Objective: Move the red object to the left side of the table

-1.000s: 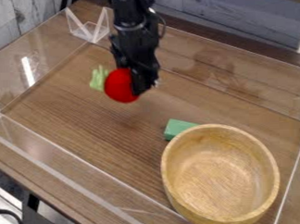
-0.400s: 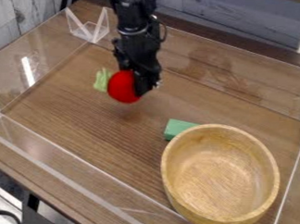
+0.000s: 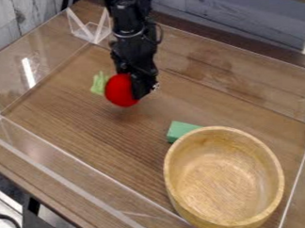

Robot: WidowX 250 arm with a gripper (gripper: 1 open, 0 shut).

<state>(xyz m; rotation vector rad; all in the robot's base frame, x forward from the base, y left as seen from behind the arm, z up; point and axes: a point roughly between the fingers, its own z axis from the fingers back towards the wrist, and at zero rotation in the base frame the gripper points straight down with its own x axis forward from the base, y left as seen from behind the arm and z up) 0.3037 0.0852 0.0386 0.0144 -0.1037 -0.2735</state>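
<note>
The red object [image 3: 119, 90] is a small bright red ball with a light-green leaf part sticking out to its left. It hangs just above the brown wood-grain table [image 3: 81, 137], in the left-centre part. My black gripper [image 3: 132, 86] reaches down from above and is shut on the red object, its fingers covering the ball's right side.
A round wooden bowl [image 3: 225, 179] stands at the front right, with a flat green piece [image 3: 183, 131] against its far-left rim. Low clear acrylic walls [image 3: 40, 54] border the tabletop, and a clear bracket [image 3: 89, 29] stands at the back left.
The gripper has carried the red object slightly to the left. The bowl and the green piece have not moved.
</note>
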